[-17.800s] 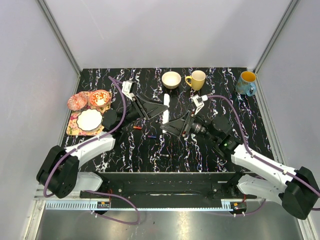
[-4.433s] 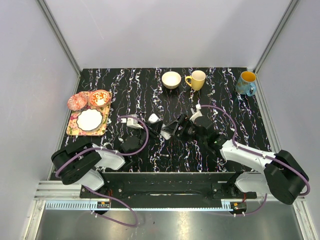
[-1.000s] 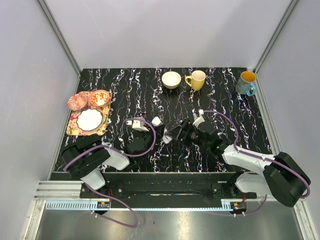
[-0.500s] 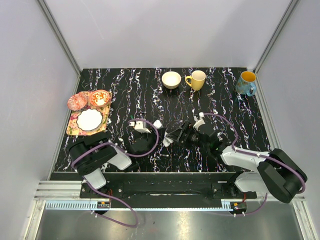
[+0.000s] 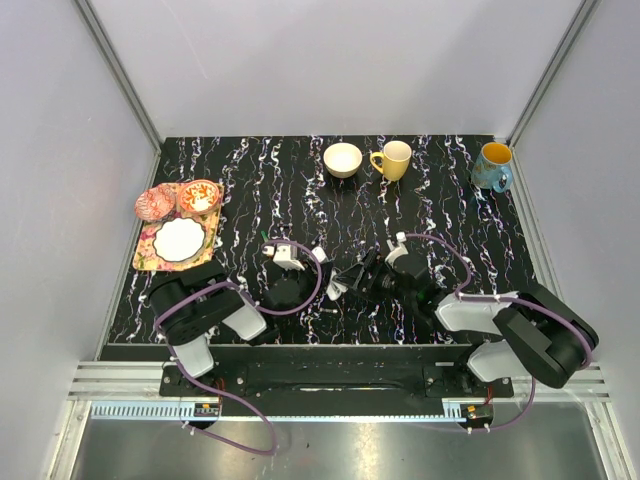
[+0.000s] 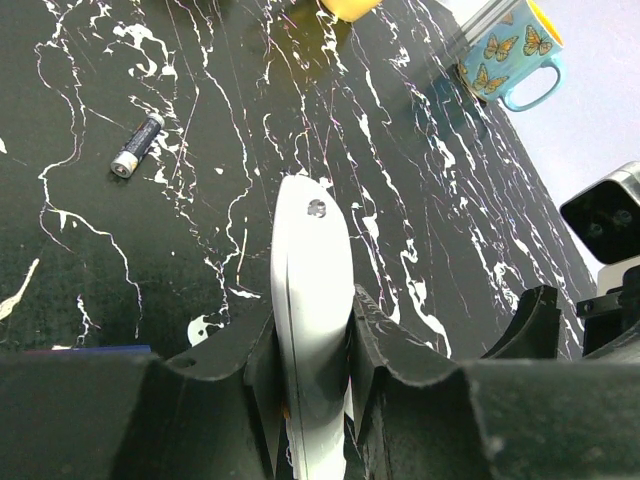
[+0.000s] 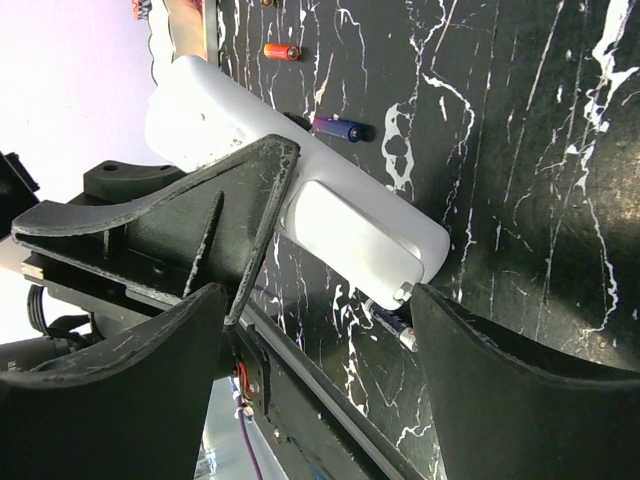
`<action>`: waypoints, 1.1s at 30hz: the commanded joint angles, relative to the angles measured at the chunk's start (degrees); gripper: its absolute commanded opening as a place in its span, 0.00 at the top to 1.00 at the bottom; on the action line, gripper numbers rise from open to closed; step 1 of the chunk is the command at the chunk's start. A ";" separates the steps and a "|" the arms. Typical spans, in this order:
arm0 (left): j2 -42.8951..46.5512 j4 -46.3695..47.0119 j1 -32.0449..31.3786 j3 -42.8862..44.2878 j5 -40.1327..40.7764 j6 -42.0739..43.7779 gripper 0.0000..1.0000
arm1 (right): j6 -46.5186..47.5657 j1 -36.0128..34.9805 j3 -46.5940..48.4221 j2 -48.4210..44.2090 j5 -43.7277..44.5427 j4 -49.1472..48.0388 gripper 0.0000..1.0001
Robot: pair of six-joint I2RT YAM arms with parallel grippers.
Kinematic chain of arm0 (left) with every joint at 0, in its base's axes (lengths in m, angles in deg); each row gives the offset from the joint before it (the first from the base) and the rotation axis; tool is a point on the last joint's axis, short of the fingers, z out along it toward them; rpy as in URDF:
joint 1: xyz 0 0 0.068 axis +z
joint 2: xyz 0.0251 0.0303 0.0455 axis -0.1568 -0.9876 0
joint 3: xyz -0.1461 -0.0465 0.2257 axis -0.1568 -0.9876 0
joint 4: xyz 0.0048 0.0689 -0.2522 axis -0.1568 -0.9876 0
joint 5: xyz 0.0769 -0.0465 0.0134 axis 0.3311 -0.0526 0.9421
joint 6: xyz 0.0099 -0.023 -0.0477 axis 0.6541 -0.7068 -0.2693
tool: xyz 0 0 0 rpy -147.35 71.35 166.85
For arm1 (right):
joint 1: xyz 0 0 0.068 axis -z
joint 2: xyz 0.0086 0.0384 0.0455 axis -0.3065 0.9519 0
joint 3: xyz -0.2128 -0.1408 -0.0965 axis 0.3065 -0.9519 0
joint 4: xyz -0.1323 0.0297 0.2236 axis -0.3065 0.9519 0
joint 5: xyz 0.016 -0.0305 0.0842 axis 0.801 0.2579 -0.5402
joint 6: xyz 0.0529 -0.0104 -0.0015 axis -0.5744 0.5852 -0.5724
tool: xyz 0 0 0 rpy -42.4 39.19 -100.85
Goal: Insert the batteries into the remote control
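Note:
My left gripper (image 6: 312,320) is shut on the white remote control (image 6: 312,250), which stands on its narrow edge between the black fingers. In the top view the remote control (image 5: 333,290) sits near the table's front middle, with the left gripper (image 5: 322,270) around it. My right gripper (image 7: 318,300) is open, its jaws wide apart just beside the remote control (image 7: 350,235) and touching nothing. An orange battery (image 7: 281,51) and a bluish battery (image 7: 340,127) lie on the table beyond it. A third battery (image 7: 395,328) lies under the remote's end. A grey-blue battery (image 6: 137,145) lies at the far left.
A cream bowl (image 5: 343,160) and a yellow mug (image 5: 392,160) stand at the back. At the back right corner is a blue butterfly mug (image 5: 492,165). A patterned tray (image 5: 150,262) with plates and dishes lies at the left edge. The right gripper (image 5: 352,280) is close to the left one.
The left gripper has carried the remote a little to the right and nearer the front edge. The right arm has drawn in towards it. Both grippers' states are unchanged.

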 commanded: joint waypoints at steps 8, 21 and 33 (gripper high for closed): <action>-1.11 11.05 -0.24 -0.33 0.69 -0.51 1.00 | 0.05 0.52 -1.16 2.53 -0.71 -6.84 0.20; 1.18 9.12 0.37 -0.33 1.84 2.38 1.00 | 1.90 0.87 -0.28 -1.42 0.17 -1.84 0.19; 3.02 6.92 1.43 -0.77 2.54 3.18 1.00 | 3.22 1.75 -0.63 -0.99 0.43 -0.86 0.18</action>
